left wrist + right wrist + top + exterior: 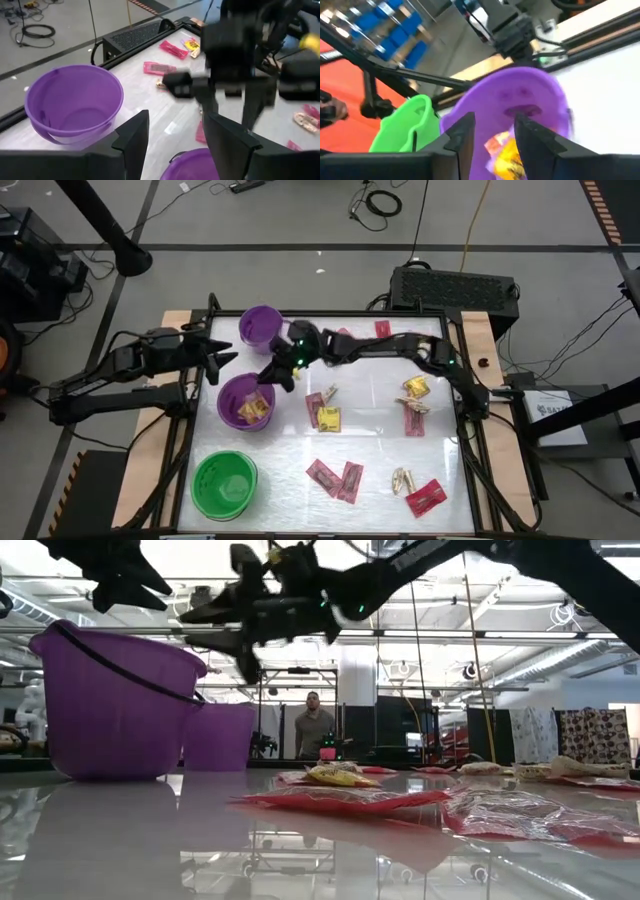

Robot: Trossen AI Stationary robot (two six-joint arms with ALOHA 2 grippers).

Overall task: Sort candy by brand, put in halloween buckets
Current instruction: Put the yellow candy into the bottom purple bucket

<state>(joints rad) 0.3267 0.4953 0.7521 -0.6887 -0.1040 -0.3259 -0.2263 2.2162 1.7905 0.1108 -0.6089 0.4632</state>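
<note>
Near left: a bright green bucket (225,483), seemingly empty. Right of it on the table (380,450): flat pink-red packets (335,478) and tiny tan pieces (403,479), waiting to be sorted.

Farther back: the wider purple bucket (245,402) with shiny yellow packets (256,410) inside. Hanging right over its rim, the right gripper (277,374), jaws apart and holding nothing, probably there to drop yellow ones in. One more yellow packet (328,418) just right of that bucket.

Farthest: the small purple bucket (262,328). Parked near it, the left gripper (226,361), jaws wide apart, out of the way.
</note>
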